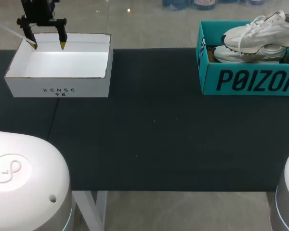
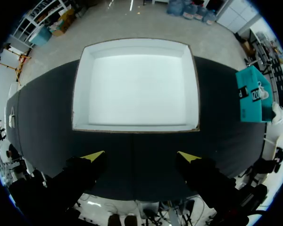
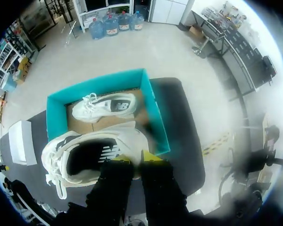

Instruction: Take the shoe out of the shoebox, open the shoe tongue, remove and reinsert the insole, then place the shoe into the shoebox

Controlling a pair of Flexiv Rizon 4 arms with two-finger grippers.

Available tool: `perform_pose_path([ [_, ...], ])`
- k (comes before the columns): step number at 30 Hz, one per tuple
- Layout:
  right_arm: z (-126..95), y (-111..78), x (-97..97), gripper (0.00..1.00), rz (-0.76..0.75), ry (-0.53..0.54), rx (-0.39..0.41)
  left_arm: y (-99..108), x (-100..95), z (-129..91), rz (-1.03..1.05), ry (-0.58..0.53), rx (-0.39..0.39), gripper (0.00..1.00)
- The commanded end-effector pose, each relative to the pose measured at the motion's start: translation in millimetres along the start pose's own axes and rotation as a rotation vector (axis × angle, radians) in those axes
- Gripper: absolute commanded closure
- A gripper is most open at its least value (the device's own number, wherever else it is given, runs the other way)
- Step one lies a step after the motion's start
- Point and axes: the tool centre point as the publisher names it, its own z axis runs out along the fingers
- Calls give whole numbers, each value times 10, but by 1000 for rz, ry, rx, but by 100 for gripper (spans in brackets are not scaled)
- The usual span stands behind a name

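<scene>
The shoe (image 1: pixel 253 33) is a white lace-up trainer with a thick pale sole and a dark logo on its side. In the head view it sits above the rim of the shoebox (image 1: pixel 250 79), tilted, with the toe toward the middle of the counter (image 1: pixel 154 139) and lower than the heel. The heel end runs out past the picture's edge. In the right wrist view its dark mouth faces the camera, the laces hang loose at the toe end, and it hangs over the near wall of the shoebox.

The shoebox is teal, with no lid on it, and it stands at the far right of the black counter. A second shoe (image 1: pixel 245 54) of the same kind lies on its side inside, on a brown liner (image 3: pixel 104 123).

The right gripper (image 3: pixel 133 158) does not show in the head view. In its own wrist view its two yellow tips stand close together, clamped on the rim of the shoe at the heel end, one finger inside the mouth and one outside.

The left gripper (image 1: pixel 48 45) hangs over the far wall of a white box (image 1: pixel 58 86) at the far left of the counter, well apart from the shoebox. Its fingers point down and are spread wide, holding nothing. In the left wrist view the white box lies ahead of the fingertips.
</scene>
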Motion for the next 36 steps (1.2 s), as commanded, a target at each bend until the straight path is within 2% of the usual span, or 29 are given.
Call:
perform_pose_path([
  [1,-263,-503,8,100,16,13,-92,7,1,-7,-1,-3,0,0],
  [6,-377,-1033,158,100,23,16,-97,7,1,-7,-1,-3,0,0],
  [13,-498,-1820,494,100,56,21,-100,7,1,-7,-1,-3,0,0],
  [21,-411,-2604,896,100,109,44,-117,7,1,-7,-1,-3,0,0],
  [27,-242,-3021,1210,100,109,59,-176,7,1,-7,-1,-3,0,0],
  [36,45,-3437,1662,100,109,89,-208,7,1,-7,-1,-3,0,0],
])
